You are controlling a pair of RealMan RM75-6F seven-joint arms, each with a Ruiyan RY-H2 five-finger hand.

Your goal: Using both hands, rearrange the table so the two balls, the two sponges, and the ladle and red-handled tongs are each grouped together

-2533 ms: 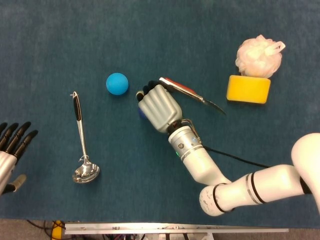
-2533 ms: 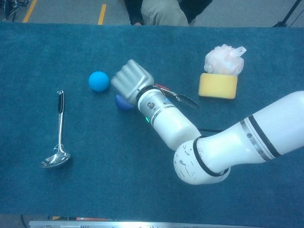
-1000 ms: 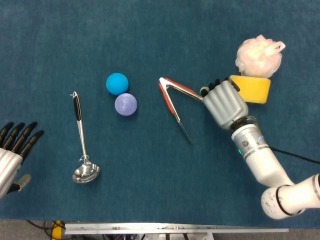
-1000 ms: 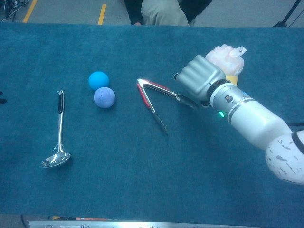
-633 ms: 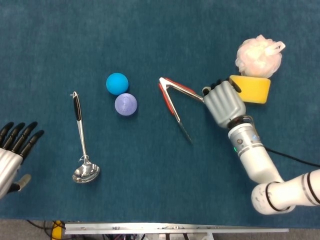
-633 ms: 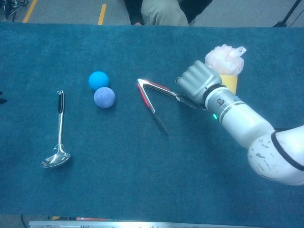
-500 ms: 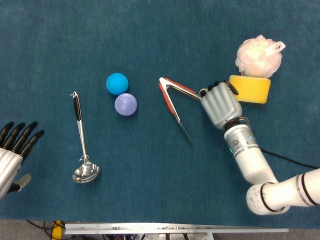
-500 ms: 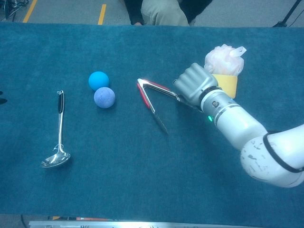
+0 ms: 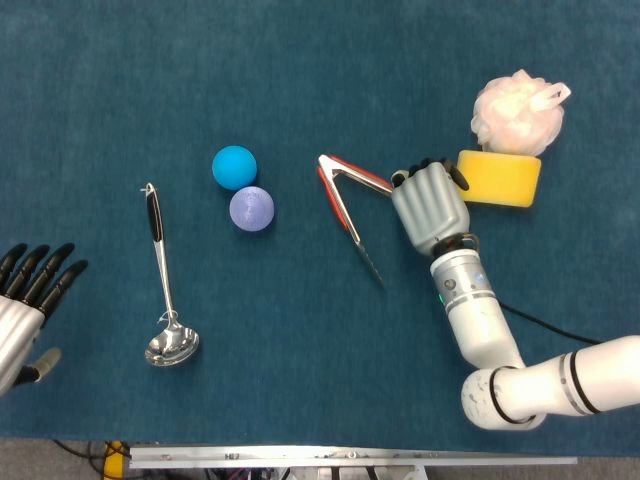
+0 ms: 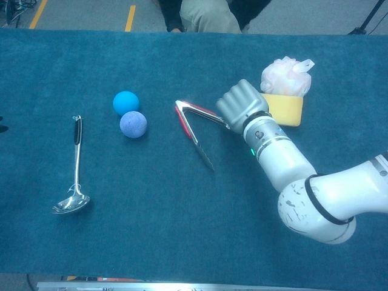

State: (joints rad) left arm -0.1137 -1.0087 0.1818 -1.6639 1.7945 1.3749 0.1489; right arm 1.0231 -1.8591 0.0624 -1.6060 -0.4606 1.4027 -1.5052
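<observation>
The red-handled tongs lie open in a V at mid-table. My right hand sits over the far end of their upper arm with fingers curled in; no grip shows. In the chest view that hand covers the same tong end. A teal ball and a purple ball touch each other left of the tongs. The ladle lies further left. A yellow sponge sits against a pale mesh sponge at the right. My left hand rests empty with fingers spread at the left edge.
The blue cloth table ends at a metal rail along the near side. A seated person is behind the far edge in the chest view. My right forearm stretches from the near right toward the tongs.
My right hand left the purple ball beside the teal ball, swung right near the yellow sponge, then slid left onto the tongs' upper arm. Tongs and left hand stayed put.
</observation>
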